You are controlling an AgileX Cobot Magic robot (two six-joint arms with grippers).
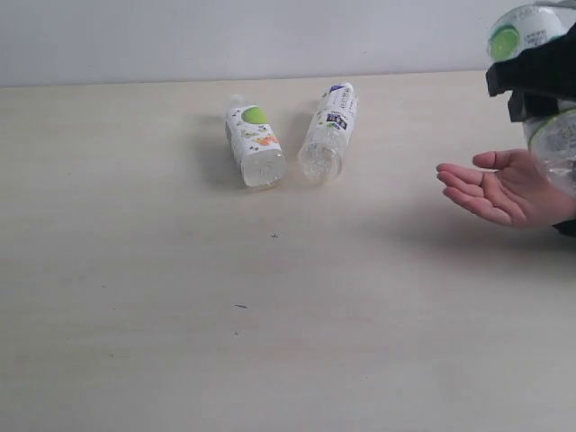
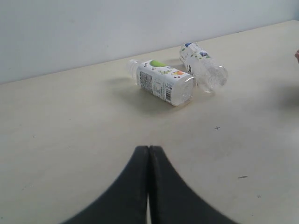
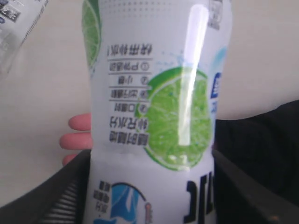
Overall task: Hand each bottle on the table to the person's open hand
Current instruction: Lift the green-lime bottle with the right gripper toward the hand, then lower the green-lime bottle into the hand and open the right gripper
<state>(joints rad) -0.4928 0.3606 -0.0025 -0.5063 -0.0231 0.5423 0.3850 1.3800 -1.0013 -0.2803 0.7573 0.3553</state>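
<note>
bottle with the lime label (image 1: 525, 34) hangs above the table's right edge, directly over the person's open hand (image 1: 504, 191). the right gripper (image 1: 540, 81) holds it roughly level around its middle, fingers pinching the label from both sides. that placement seems meant to let it settle into the upturned palm just beneath, so the handover looks ready for release. two more bottles lie on their sides near the far edge of the table (image 1: 270, 342), close together but apart: a green-and-white bottle (image 1: 255, 144) and a white-and-blue bottle (image 1: 329, 130), bases toward the near edge. the left gripper (image 2: 148, 154) idles with its fingers pressed together, well short of them.
</note>
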